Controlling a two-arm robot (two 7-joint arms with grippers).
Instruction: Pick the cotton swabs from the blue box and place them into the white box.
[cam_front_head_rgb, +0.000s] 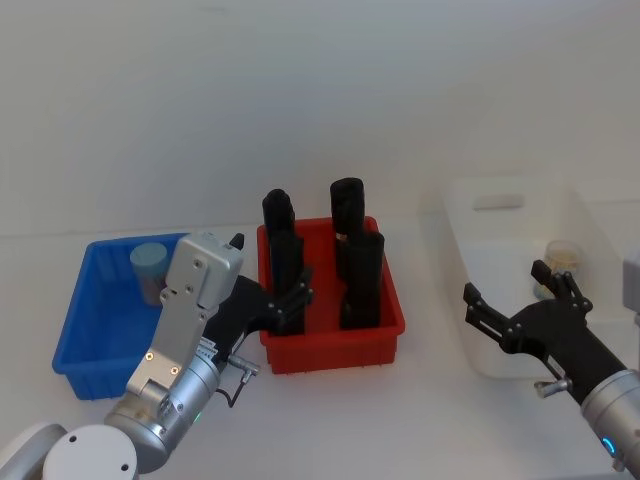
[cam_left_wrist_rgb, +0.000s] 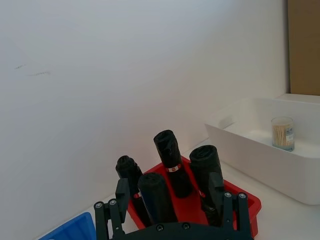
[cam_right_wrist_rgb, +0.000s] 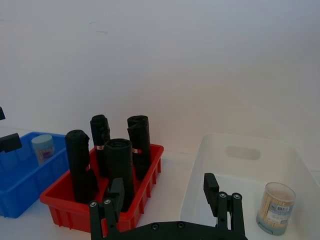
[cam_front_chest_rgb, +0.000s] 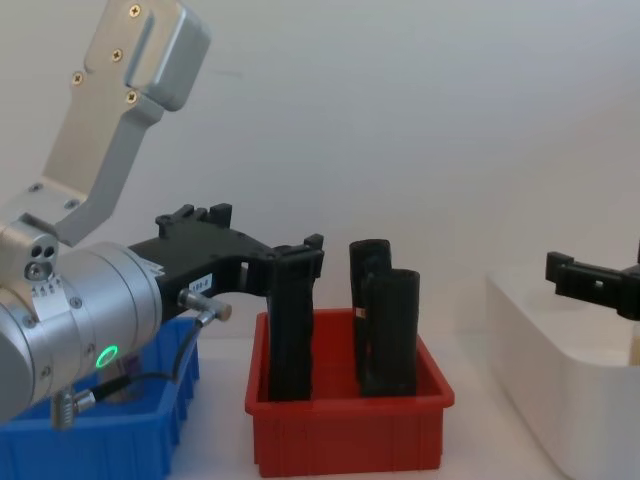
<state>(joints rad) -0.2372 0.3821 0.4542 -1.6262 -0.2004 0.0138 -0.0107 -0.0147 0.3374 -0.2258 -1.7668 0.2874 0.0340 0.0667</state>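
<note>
As left claw (cam_left_wrist_rgb: 169, 191) gapes, swab jar (cam_right_wrist_rgb: 276, 208) in white box (cam_right_wrist_rgb: 199, 167).

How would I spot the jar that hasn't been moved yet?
Look at the blue box, left of the red bin. Near its far side stands one cotton swab jar. Unlike the tall black rolls next door, it is short, with a pale blue lid.

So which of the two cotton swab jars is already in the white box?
The jar standing upside down near the right claw, inside the white box. The other jar, pale blue lid up, sits in the blue box.
</note>
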